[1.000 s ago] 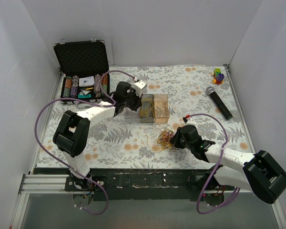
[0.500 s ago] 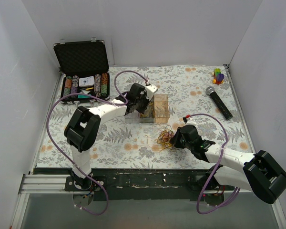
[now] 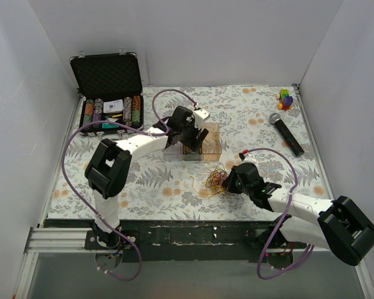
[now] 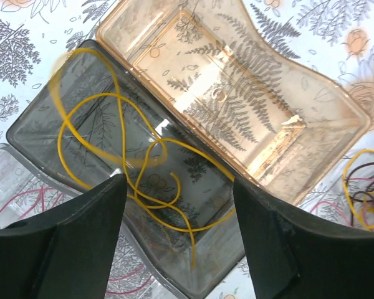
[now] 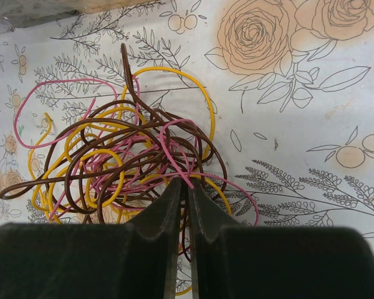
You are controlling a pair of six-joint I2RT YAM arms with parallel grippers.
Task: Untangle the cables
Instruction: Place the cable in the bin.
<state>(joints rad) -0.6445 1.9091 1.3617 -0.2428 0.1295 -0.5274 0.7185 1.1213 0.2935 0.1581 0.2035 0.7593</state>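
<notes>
The cables lie as a tangled heap of yellow, pink and brown strands on the flowered cloth. My right gripper is at the heap's near edge, shut on a pink strand with a brown one beside it; in the top view the right gripper sits just right of the heap. My left gripper hangs open above the grey bin, where loose yellow cables lie. From above, the left gripper is over the row of bins.
An orange bin stands beside the grey one, and a clear bin with pink strands on its other side. At the back left is an open chip case. A microphone and a coloured toy lie at the right.
My left gripper moved right over the bins and opened, and a yellow cable now lies loose in the grey bin. The right gripper and the heap have not moved.
</notes>
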